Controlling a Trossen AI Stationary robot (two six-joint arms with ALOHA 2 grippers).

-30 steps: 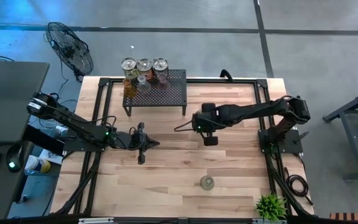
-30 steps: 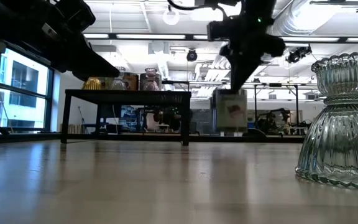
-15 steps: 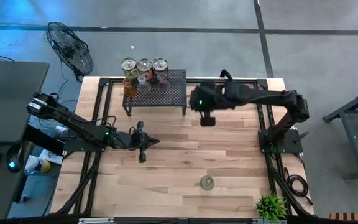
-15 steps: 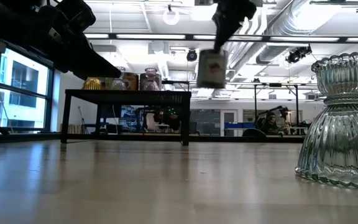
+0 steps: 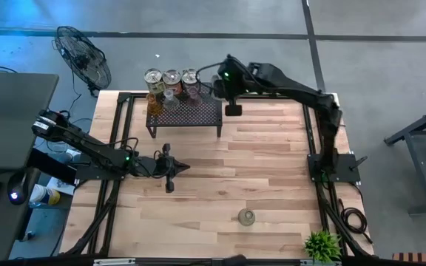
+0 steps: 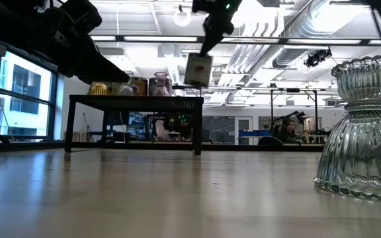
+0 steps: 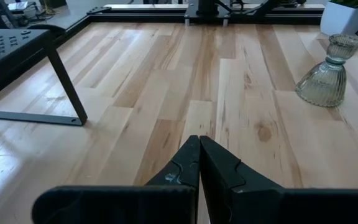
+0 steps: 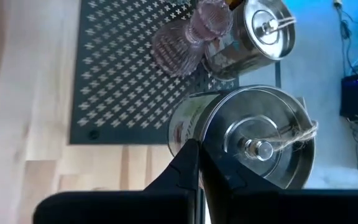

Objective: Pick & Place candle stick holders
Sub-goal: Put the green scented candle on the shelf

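While my right gripper [image 6: 199, 54], clamped on a shiny silver round-lidded holder [image 6: 198, 69], hangs over the black perforated rack [image 5: 198, 111] beside the others, my left gripper [image 7: 199, 163] rests shut over the table. Smooth, slippery metal; grip the rim

A black metal rack [image 8: 123, 74] pierced with a regular pattern of small cross-shaped holes lies just beyond the right gripper [image 8: 197, 163], whose fingers are matt black. Beside those fingers stands a shiny silver holder [image 8: 257, 140] with a mirror-bright round lid and a pale straw-coloured twine tied at its knob. Farther past it is a second silver holder [image 8: 260, 31], and next to that a pink ribbed glass holder [image 8: 188, 40]. Ahead of the black left gripper [image 7: 199, 165] the table [image 7: 185, 81] shows light wooden planks with darker brown streaks, and a ribbed olive glass holder [image 7: 328, 74].
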